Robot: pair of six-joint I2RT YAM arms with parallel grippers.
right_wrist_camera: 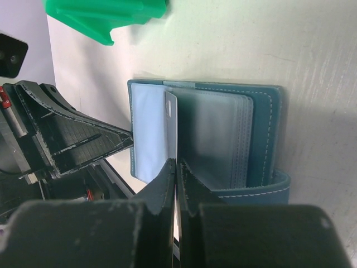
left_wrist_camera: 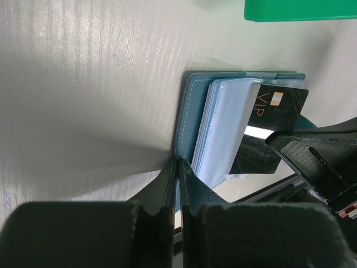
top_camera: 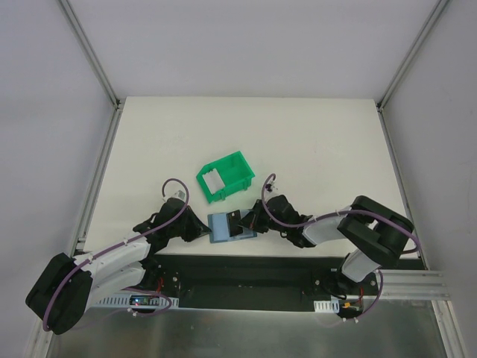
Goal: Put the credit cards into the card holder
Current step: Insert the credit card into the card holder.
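The teal card holder (top_camera: 223, 227) lies open near the table's front edge, its pale sleeves (left_wrist_camera: 223, 128) fanned up. My left gripper (left_wrist_camera: 179, 162) is shut on the card holder's teal cover edge (left_wrist_camera: 187, 120). My right gripper (right_wrist_camera: 176, 163) is shut on a dark credit card marked VIP (left_wrist_camera: 273, 117). In the right wrist view the card shows as a thin strip (right_wrist_camera: 170, 125), edge-on and upright over the open card holder (right_wrist_camera: 262, 128). The card's far end meets the sleeves; I cannot tell if it is inside one. A pale card (top_camera: 212, 181) lies in the green bin.
The green plastic bin (top_camera: 226, 176) stands just behind the card holder and shows at the top of both wrist views (left_wrist_camera: 301, 8) (right_wrist_camera: 106, 14). The black base plate (top_camera: 246, 272) runs along the table's near edge. The two grippers face each other across the card holder.
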